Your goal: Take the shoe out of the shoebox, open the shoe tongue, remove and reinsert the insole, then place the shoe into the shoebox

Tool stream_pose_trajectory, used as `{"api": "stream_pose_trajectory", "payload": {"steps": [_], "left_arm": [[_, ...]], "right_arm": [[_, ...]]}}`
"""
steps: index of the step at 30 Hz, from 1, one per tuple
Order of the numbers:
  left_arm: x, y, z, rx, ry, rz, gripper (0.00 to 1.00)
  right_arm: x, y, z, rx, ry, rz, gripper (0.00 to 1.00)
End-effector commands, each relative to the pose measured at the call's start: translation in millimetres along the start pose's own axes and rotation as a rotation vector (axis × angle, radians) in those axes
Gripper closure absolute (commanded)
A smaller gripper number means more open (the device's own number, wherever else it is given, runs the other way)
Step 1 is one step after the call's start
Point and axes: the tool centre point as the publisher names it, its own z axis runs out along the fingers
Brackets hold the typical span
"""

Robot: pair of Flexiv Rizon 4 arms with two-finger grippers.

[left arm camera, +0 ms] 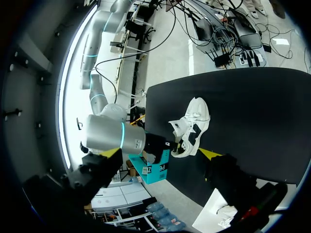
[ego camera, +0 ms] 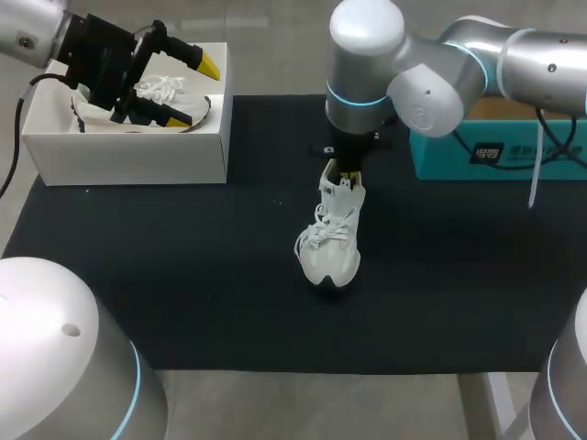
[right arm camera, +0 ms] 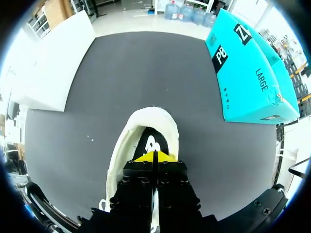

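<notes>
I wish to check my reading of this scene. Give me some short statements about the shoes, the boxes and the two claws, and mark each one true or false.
1. A white shoe is on the black table, outside the white shoebox. True.
2. The left claw is shut on a shoe. False: its fingers are open, above the shoebox.
3. The right claw has its tips together at the opening of the shoe on the table. True.
4. The white shoebox is empty. False: a second white shoe lies in it.
5. The teal box touches the white shoebox. False: it is at the table's right side, well apart from it.
</notes>
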Motion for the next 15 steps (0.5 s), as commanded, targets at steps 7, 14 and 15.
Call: {"api": "stream_pose_trajectory", "payload": {"steps": [7,14,15], "left_arm": [[-0.5,1,0,0.0,0.005,0.0,0.0],[-0.5,1,0,0.0,0.005,0.0,0.0],[-0.5,1,0,0.0,0.005,0.0,0.0]], "right_arm": [[0.6,-6.1,24,0.048,0.01,0.022,1.0],[5.1,-9.6,33,0.065,0.02,0.022,1.0],[5.3,-10.3,35,0.065,0.022,0.022,1.0]]}}
